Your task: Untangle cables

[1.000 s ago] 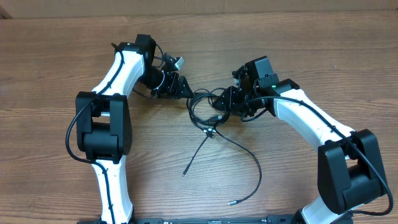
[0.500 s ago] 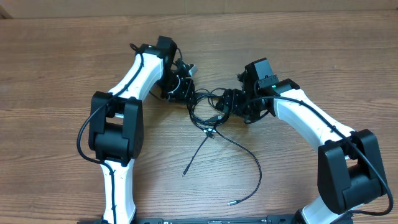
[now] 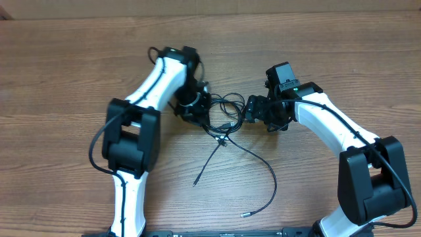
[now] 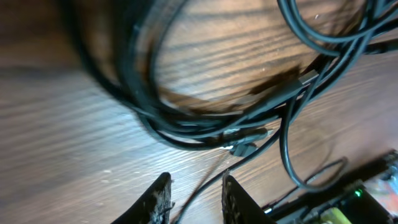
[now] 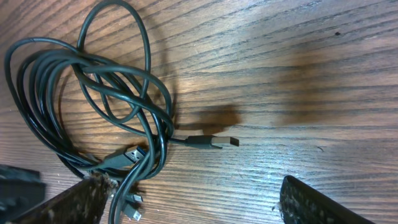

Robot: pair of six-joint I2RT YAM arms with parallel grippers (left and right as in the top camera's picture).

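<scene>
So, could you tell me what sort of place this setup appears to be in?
Most likely a robotics lab or test bench: a left arm and a right arm, white and black, work at a wood-grain table, with only a tangle of black cables between them.

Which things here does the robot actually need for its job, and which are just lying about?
Job: tangled cables; loose strand trailing out of the tangle; left claw; right claw.
Lying about: only the wooden table beneath them.
</scene>
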